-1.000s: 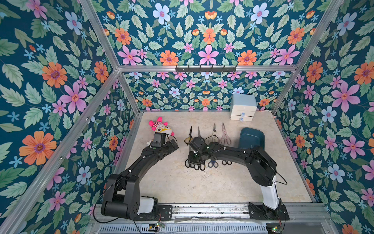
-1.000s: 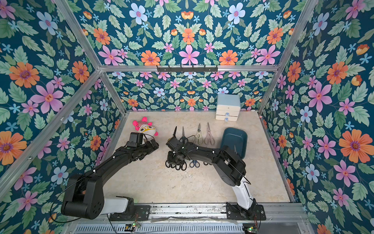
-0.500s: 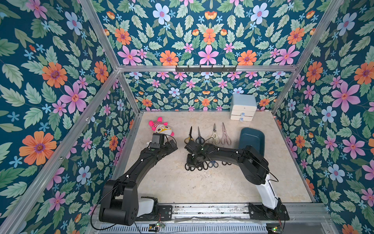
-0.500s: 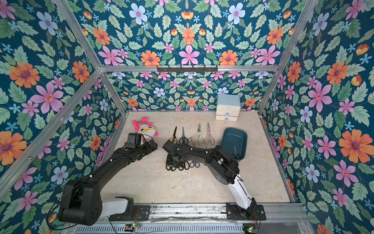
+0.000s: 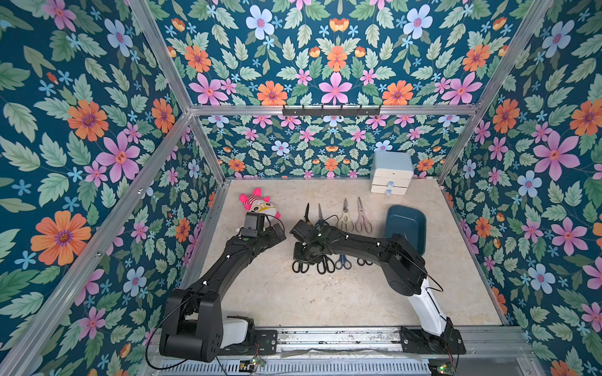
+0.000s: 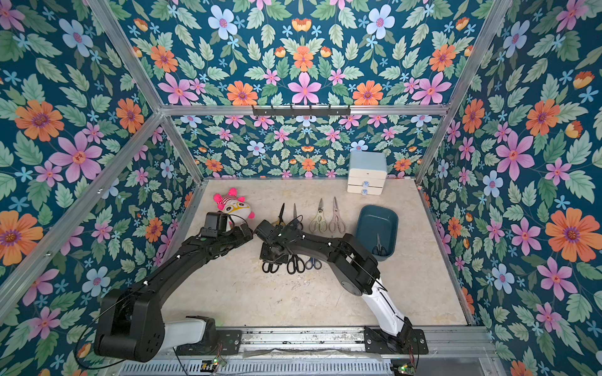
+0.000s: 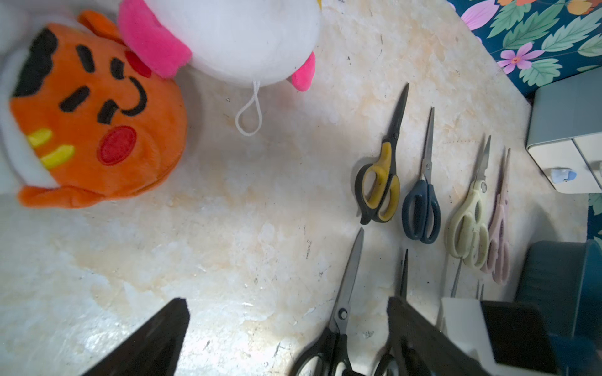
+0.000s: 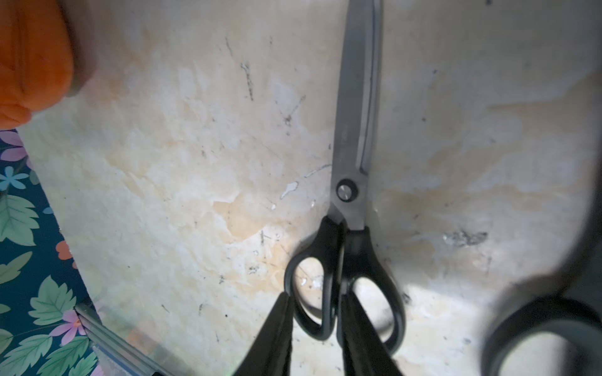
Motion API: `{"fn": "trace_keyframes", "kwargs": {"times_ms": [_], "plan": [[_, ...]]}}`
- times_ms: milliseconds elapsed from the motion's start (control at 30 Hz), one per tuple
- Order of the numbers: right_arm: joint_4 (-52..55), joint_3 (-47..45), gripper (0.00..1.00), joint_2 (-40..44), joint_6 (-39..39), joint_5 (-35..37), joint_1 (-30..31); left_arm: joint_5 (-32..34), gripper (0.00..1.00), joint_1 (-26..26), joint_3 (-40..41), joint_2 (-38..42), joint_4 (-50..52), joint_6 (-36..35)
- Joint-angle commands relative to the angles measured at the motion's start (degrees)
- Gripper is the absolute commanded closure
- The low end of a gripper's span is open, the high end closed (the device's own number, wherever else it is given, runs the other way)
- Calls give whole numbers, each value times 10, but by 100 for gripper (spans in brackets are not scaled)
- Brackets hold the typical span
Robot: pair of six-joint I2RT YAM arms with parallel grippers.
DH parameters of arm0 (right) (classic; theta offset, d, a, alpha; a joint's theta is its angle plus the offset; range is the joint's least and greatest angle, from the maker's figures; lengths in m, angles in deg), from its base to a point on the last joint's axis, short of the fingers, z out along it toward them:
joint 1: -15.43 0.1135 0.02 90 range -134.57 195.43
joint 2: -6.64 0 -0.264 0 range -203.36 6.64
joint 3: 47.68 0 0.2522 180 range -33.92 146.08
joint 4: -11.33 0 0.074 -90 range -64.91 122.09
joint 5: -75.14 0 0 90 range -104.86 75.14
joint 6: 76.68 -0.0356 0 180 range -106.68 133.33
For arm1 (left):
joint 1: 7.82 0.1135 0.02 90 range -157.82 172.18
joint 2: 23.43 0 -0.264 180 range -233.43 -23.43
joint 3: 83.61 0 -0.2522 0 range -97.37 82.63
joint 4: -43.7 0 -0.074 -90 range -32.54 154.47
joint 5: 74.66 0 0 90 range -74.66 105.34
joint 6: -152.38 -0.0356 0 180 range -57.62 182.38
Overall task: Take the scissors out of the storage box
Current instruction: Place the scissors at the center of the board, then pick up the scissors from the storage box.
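Observation:
The teal storage box (image 6: 374,217) stands at the right, and one small pair of scissors (image 6: 379,245) lies in it. Several scissors lie on the table in two rows: yellow-black (image 5: 306,213), dark-blue (image 5: 321,217), cream (image 5: 344,218) and pink (image 5: 362,218) behind, black and blue ones in front. My right gripper (image 8: 314,294) is low over the leftmost black pair (image 8: 353,182), which lies flat. Its fingers are slightly open and straddle one handle loop. My left gripper (image 7: 286,325) hangs wide open above bare table beside that pair, holding nothing.
A pink-and-white plush (image 5: 260,205) and an orange plush (image 7: 97,123) lie at the back left, close to the left wrist. A pale-blue two-drawer cabinet (image 5: 391,172) stands at the back right. Flowered walls close in three sides.
The right arm has swung left and toward the front, bringing the black scissors down at the left end of the front row. Its jaws have widened a little. The left arm has barely moved.

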Motion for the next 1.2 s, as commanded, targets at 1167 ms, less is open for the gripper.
{"fn": "trace_keyframes", "kwargs": {"times_ms": [1167], "plan": [[139,-358,67,296,284,85,-524,-11,1,-172,-237,-275,-48,36]]}}
